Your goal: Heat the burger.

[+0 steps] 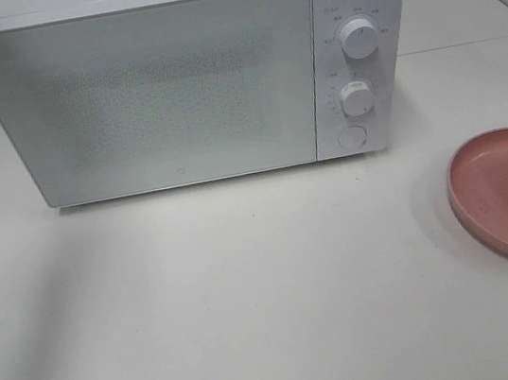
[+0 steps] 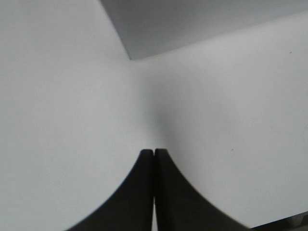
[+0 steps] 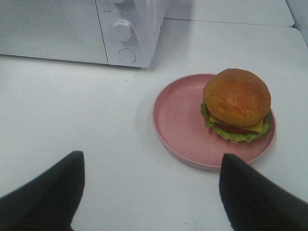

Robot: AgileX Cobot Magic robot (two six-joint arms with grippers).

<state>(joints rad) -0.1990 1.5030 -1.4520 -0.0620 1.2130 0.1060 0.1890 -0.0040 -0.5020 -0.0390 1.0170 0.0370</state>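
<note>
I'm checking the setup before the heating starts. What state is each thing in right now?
microwave: door shut
burger: whole, upright on the plate, off-centre
plate: on the table beside the microwave
left gripper: shut, holding nothing
right gripper: open, holding nothing, short of the plate

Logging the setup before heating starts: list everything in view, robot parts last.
microwave: one, white, back of the table, door closed
knobs: two, white, on the microwave's right panel, one above the other
button: one, white, round, below the knobs
plate: one, pink, on the table right of the microwave
burger: one, golden-brown bun, green lettuce, on the plate
table: one, white
left gripper: one, black, shut, over bare table
right gripper: one, black, open, short of the plate
</note>
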